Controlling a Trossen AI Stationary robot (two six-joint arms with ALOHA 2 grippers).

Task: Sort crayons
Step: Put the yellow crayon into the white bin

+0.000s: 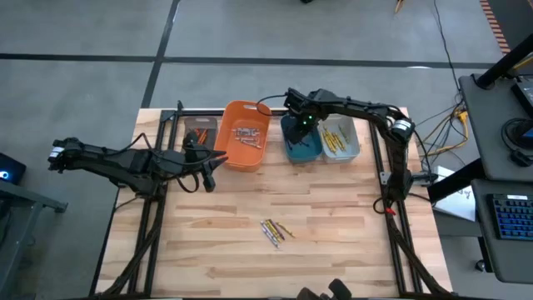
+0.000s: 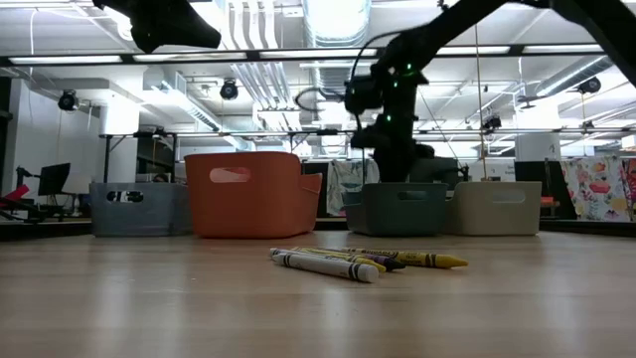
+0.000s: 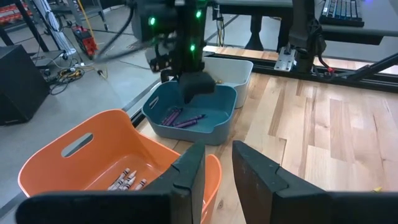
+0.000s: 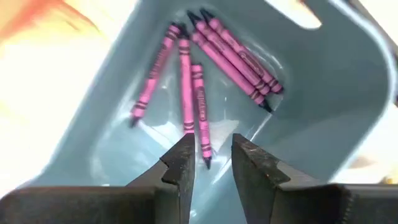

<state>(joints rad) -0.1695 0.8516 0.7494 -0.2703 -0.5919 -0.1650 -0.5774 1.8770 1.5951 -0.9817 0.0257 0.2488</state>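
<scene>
Several loose crayons (image 1: 275, 231), yellow, purple and greyish, lie on the wooden table near its middle front and show in the low view (image 2: 368, 261). Purple crayons (image 4: 199, 68) lie in the teal bin (image 1: 301, 148). Greyish crayons (image 3: 127, 180) lie in the orange bin (image 1: 246, 133), and yellow ones (image 1: 337, 137) in the light grey bin (image 1: 354, 150). My right gripper (image 4: 211, 155) hangs open and empty over the teal bin, fingers pointing down. My left gripper (image 3: 217, 165) is open and empty, beside the orange bin's near left corner (image 1: 208, 171).
A dark bin (image 1: 200, 132) stands left of the orange bin, so the four bins line the table's far edge. Bare wood lies between the bins and the loose crayons. Black frame rails (image 1: 150, 225) run along both table sides.
</scene>
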